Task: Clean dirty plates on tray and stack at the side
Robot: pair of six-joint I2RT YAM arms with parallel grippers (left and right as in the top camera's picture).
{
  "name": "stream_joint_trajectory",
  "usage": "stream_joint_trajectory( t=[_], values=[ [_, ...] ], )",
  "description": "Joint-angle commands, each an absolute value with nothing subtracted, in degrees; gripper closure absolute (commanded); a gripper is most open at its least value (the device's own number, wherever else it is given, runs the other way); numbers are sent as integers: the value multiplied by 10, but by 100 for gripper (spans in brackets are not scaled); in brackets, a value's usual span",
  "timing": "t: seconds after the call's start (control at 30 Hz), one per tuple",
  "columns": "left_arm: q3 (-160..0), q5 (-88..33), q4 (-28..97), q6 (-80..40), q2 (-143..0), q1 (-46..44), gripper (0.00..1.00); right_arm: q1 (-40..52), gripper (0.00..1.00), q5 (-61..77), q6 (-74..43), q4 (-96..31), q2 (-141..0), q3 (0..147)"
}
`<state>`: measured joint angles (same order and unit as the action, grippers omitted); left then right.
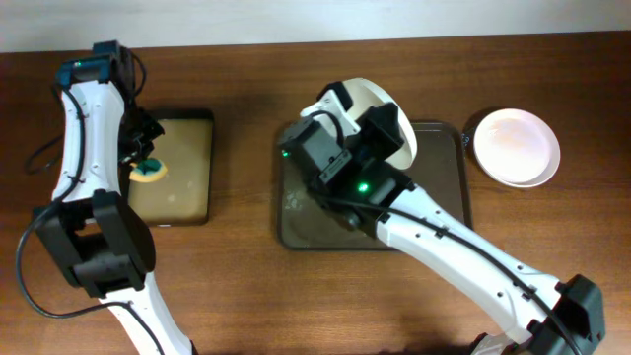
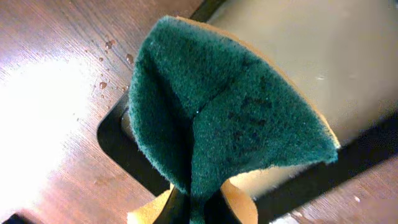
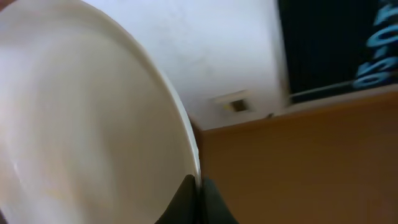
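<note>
My right claw point(image 3: 194, 196) is pinched tight on the rim of a white plate point(image 3: 93, 124). The plate is round and shallow. It is tipped up on its edge over the big brown tray point(image 1: 449, 163), not lying flat. It looks mostly clean, with maybe a faint smear. Another plate point(image 1: 516, 146) sits on the tabletop point(image 1: 296, 296), just to the right of the tray. I cannot tell if more plates are under it. My left claw point(image 2: 193, 210) squeezes a folded green sponge point(image 2: 230, 112) over the small tan tray point(image 1: 187, 197). The tabletop is brown wood, with a few water drops point(image 2: 106, 62) on it. Behind the plate I see a white wall point(image 3: 230, 50) and a dark panel point(image 3: 329, 43) with blue letters.
</note>
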<state>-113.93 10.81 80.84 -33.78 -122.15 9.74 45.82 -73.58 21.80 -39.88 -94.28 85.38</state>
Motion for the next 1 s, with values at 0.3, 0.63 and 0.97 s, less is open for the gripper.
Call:
stream_joint_trajectory(
  t=[0.3,0.63,0.97],
  values=[
    [-988,-74,611,-206,-1218,138,100,473,96,-817,296,-379,-933,864],
    [-983,-49,609,-171,-1218,131,58,473,96,-802,296,-344,-933,864],
    [-1104,-84,703,-170,-1205,134,39,472,96,-797,296,-345,-933,864]
  ],
)
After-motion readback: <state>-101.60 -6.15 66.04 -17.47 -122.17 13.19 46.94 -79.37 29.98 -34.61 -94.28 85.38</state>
